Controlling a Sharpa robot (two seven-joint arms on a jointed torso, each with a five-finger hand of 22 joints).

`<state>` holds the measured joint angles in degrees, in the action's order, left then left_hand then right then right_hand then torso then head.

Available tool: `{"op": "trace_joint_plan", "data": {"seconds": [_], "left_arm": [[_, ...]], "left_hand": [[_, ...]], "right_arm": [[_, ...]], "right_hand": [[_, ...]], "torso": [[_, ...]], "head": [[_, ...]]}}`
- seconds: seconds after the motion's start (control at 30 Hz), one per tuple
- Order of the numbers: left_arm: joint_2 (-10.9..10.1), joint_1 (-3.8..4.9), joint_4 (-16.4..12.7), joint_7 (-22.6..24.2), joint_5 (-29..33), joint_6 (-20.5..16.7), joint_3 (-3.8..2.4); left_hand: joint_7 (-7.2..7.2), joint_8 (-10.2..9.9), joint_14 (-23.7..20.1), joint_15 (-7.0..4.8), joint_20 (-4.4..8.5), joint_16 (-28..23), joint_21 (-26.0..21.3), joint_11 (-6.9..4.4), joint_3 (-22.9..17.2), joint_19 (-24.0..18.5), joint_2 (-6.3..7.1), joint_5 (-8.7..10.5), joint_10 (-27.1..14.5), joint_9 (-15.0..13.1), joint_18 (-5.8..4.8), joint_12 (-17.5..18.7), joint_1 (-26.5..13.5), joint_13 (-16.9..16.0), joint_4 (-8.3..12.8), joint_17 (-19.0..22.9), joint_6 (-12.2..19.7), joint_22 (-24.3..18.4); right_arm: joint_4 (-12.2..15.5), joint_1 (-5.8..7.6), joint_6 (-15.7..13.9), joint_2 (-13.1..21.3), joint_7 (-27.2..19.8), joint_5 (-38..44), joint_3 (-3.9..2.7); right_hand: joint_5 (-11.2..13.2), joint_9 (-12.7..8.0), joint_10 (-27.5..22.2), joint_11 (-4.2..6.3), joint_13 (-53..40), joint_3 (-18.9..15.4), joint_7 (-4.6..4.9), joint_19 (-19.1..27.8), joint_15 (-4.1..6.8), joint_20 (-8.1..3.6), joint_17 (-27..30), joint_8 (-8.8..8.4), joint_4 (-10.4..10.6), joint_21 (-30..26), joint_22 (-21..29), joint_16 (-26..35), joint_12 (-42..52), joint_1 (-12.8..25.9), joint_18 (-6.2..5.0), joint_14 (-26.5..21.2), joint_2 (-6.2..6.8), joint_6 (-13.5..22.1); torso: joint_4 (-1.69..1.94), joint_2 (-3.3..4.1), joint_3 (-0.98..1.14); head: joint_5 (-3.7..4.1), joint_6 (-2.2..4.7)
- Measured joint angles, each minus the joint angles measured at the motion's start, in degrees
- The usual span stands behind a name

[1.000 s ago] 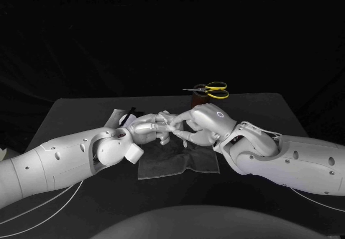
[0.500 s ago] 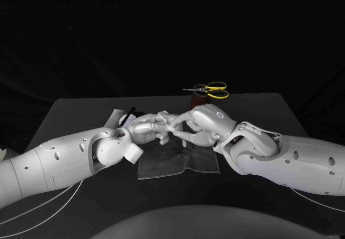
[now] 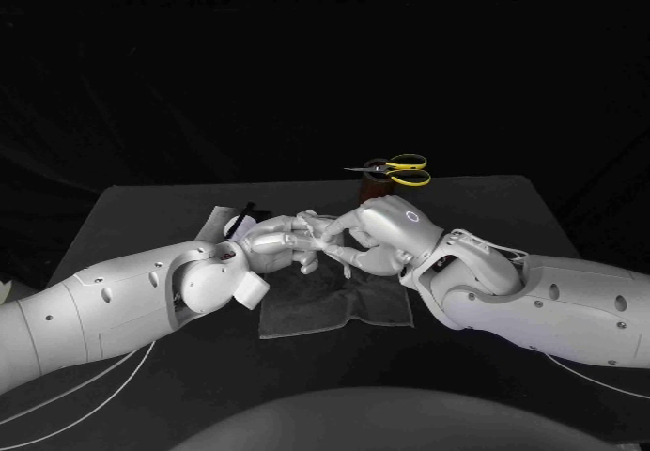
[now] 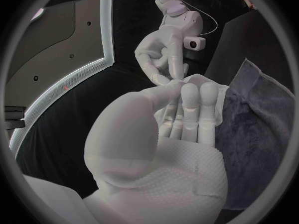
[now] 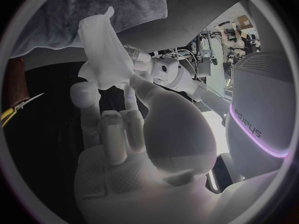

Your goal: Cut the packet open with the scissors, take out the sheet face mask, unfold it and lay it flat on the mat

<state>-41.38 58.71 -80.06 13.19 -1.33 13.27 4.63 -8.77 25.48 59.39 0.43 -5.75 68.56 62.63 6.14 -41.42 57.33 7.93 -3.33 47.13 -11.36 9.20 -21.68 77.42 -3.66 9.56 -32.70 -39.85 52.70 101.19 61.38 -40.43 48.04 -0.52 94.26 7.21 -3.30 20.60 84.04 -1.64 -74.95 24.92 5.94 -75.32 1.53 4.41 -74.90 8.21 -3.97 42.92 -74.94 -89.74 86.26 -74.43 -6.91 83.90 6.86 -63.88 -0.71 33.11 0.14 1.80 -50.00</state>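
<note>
Judging by the layout, cutting and extraction appear complete: scissors [image 3: 395, 169] lie aside at upper centre, while left hand [image 3: 278, 242] and right hand [image 3: 386, 230] each pinch the folded mask [image 5: 102, 45] at frame centre, above the mat [image 3: 339, 305]; unfolding and laying flat remain outstanding.

Light from above picks two white arms out of a black backdrop in the head view, leaving the tabletop [image 3: 135, 211] a dull charcoal. The right hand [image 3: 383, 235] and left hand [image 3: 278, 242] catch the brightest sheen where they meet, and the mat [image 3: 339, 308] beneath them lies in soft shadow. The yellow handles of the scissors [image 3: 397, 170] stand out against the gloom. In both wrist views the fisheye lens bends straight edges inside a dark circular frame. The near palms are washed pale, and the sheet face mask [image 5: 102, 45] held between the hands glares white.
</note>
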Motion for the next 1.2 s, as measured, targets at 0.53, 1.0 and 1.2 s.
{"op": "trace_joint_plan", "data": {"seconds": [0.53,1.0,1.2], "left_arm": [[-0.1,-0.01,-0.1,-0.4,0.0,0.0,0.02],[-0.1,0.0,-0.1,-0.6,0.0,0.0,0.0],[-0.2,0.01,-0.1,-0.6,0.0,0.0,0.0]], "left_hand": [[0.01,0.0,0.0,0.01,0.0,0.0,0.0,0.01,0.2,0.0,-0.01,-0.01,0.0,0.0,-0.04,0.0,0.0,0.0,0.2,0.1,0.0,-0.1],[0.01,0.0,0.0,0.01,0.0,0.0,0.0,0.01,0.2,0.0,0.17,-0.01,0.0,0.0,-0.39,0.0,-0.2,0.0,0.2,0.1,0.0,-0.1],[0.02,0.0,0.0,0.01,0.0,0.0,0.0,0.02,0.2,0.0,0.24,0.0,0.0,0.0,-0.4,0.0,-0.2,0.0,0.2,0.1,0.0,-0.2]], "right_arm": [[0.0,0.01,0.0,-0.4,0.4,0.3,-0.02],[0.0,-0.04,0.1,-0.5,0.2,0.6,0.0],[0.2,-0.14,-0.2,-0.5,0.2,0.7,0.0]], "right_hand": [[0.3,0.6,0.0,0.82,0.0,2.2,-1.36,-0.6,0.96,-0.62,-0.1,2.18,-0.7,1.2,0.0,0.1,0.4,-0.8,0.31,0.1,-1.72,-2.4],[0.6,2.3,0.0,1.44,0.0,4.8,-1.33,-1.1,1.27,-1.06,0.0,4.15,0.1,2.7,0.0,-0.1,2.1,-0.4,0.37,0.0,-3.42,-2.3],[0.7,2.3,-0.1,1.54,0.0,5.8,-1.77,-1.3,1.37,-1.32,0.0,4.83,0.6,3.5,0.0,-0.1,2.6,0.1,0.4,0.1,-3.86,-2.4]], "torso": [[-0.03,0.0,0.03],[-0.02,0.0,0.03],[-0.01,0.0,0.03]], "head": [[0.08,0.0],[0.02,0.0],[0.04,0.0]]}}
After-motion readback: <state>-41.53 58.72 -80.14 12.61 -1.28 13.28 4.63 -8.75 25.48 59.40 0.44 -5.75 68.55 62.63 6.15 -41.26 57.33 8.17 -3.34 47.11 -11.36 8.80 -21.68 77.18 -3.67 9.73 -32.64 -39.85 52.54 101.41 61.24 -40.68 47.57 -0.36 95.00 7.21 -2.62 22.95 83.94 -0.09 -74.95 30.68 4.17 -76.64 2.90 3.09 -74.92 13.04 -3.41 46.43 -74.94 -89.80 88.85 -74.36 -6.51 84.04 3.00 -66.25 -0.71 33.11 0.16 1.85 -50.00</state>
